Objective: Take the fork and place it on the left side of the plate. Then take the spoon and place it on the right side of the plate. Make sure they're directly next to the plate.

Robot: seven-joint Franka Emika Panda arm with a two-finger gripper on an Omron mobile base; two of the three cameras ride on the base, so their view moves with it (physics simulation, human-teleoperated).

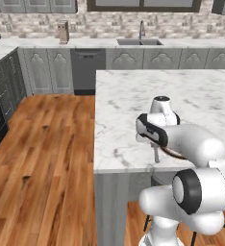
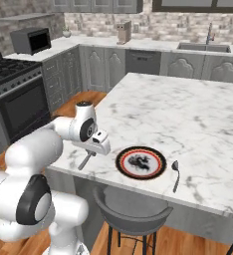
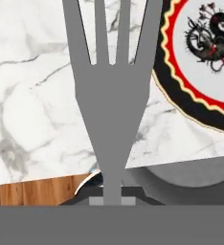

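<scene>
We hold the slim grey metal fork (image 3: 111,103) in closed fingers (image 2: 92,151) over the marble counter (image 2: 188,114), left of the red-rimmed black plate (image 2: 141,162), ready to lower alongside it.

The fork (image 3: 111,95) has its tine tips cut off; the plate (image 3: 200,100) runs off frame.
</scene>
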